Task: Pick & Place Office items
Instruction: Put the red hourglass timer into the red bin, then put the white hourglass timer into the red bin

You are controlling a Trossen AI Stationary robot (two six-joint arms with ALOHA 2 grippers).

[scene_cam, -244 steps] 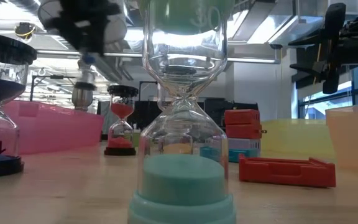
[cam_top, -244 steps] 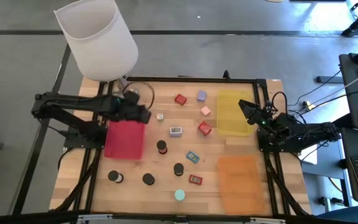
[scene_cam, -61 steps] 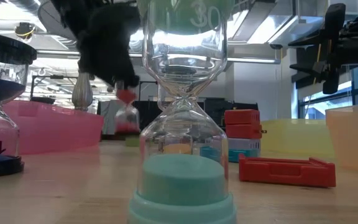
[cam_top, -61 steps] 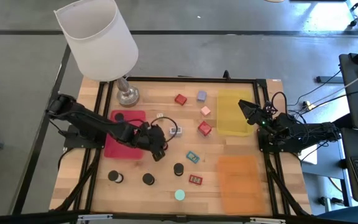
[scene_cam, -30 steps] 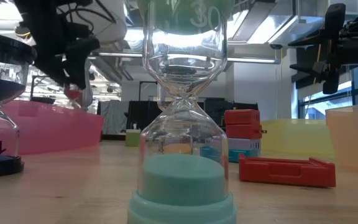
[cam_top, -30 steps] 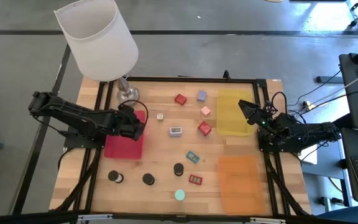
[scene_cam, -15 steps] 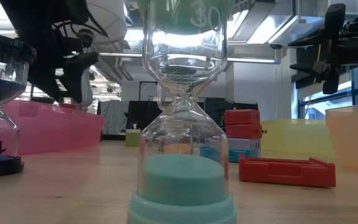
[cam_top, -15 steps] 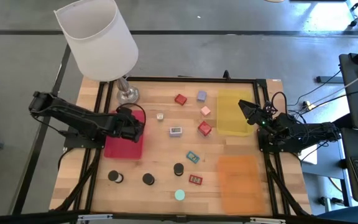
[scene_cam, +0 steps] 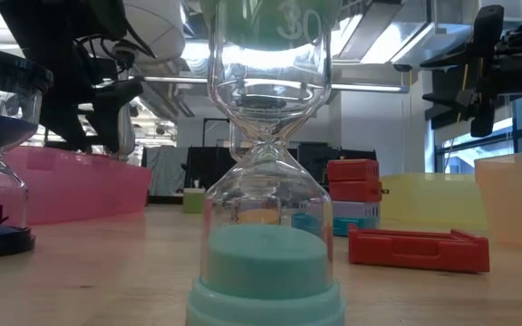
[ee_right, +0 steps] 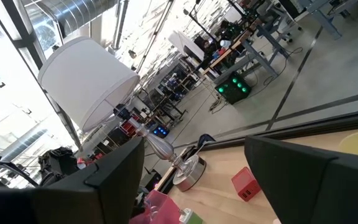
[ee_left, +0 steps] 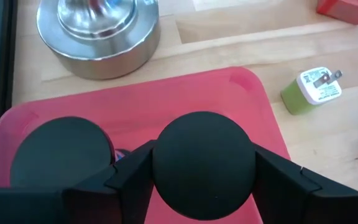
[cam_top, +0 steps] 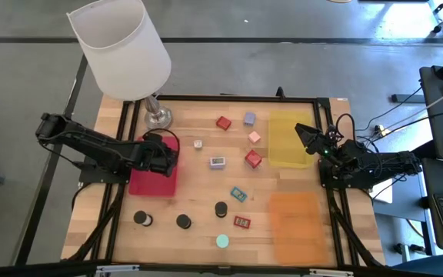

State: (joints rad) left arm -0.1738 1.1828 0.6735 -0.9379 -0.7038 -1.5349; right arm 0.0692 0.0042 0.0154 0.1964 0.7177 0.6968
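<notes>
Right now the black-capped hourglass (ee_left: 203, 163) sits clenched between my left claw's (ee_left: 204, 180) fingers just over the red tray (ee_left: 253, 118), beside 1 already in it, because that's the drop spot, while my right claw (cam_top: 308, 137) waits open by the yellow tray (cam_top: 287, 146).

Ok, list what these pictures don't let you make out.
- Red tray, high view: left gripper covers what lies in its far end.
- Black-capped piece, left wrist view: cap hides its body and whether it rests on the tray.
- Teal hourglass, low view: blocks the table behind.
</notes>
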